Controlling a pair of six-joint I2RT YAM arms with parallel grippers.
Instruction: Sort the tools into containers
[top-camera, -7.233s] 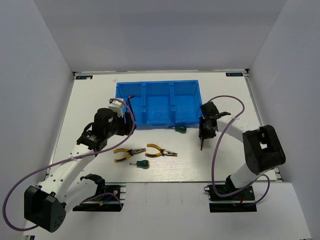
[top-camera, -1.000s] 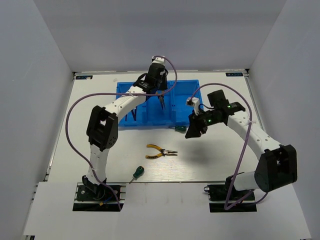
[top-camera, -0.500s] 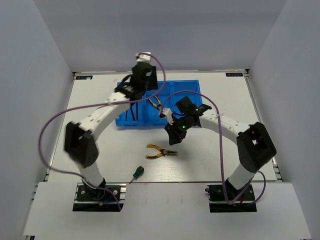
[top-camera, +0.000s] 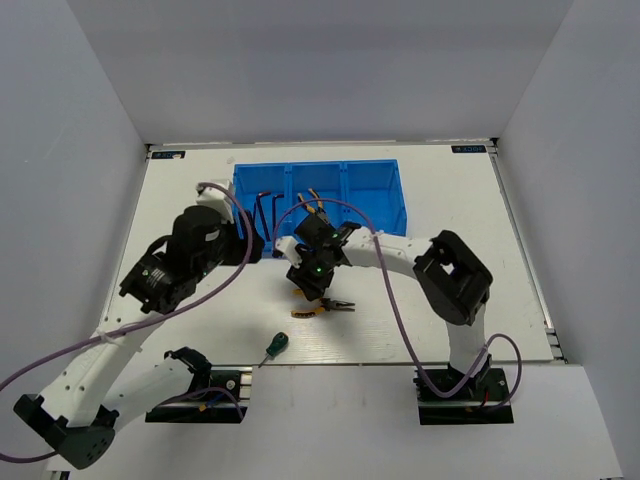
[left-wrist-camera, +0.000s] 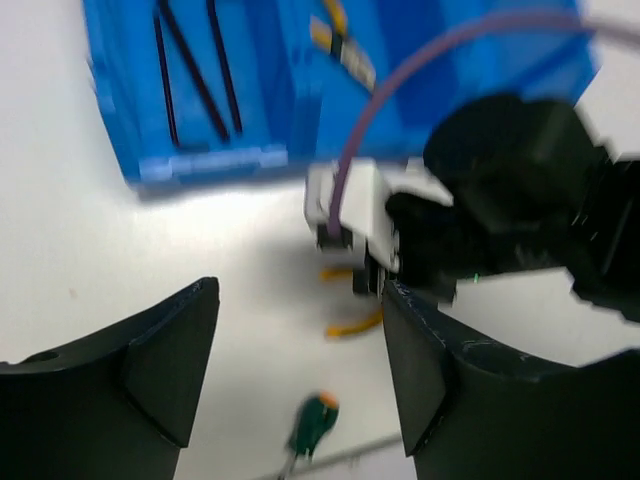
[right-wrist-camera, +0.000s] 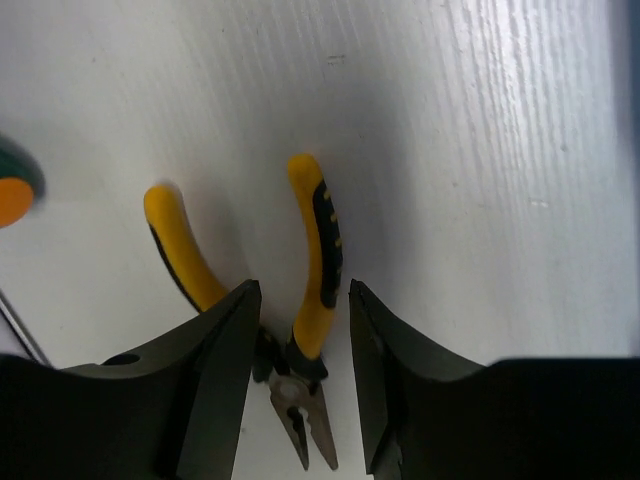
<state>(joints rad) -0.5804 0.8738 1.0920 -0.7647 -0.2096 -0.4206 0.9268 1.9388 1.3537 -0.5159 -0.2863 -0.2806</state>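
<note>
The blue tray (top-camera: 375, 200) (left-wrist-camera: 250, 80) holds three dark hex keys (top-camera: 262, 210) (left-wrist-camera: 195, 70) in its left compartment and yellow-handled pliers (top-camera: 312, 200) (left-wrist-camera: 340, 45) in the middle one. A second pair of pliers (top-camera: 322, 308) (right-wrist-camera: 315, 260) lies on the table. My right gripper (top-camera: 312, 290) (right-wrist-camera: 300, 305) is open and straddles these pliers at the pivot, with gaps on both sides. My left gripper (top-camera: 252, 245) (left-wrist-camera: 300, 370) hangs open and empty near the tray's front-left corner. A green-handled screwdriver (top-camera: 276, 345) (left-wrist-camera: 312, 425) (right-wrist-camera: 15, 190) lies near the front edge.
The right arm's purple cable (top-camera: 385, 290) loops over the table in front of the tray. The arm bases (top-camera: 195, 390) stand at the near edge. White walls enclose the table on three sides.
My left arm has drawn back from above the tray to its front-left corner, its jaws now open, and pliers lie in the middle compartment. My right gripper moved left, down over the table pliers.
</note>
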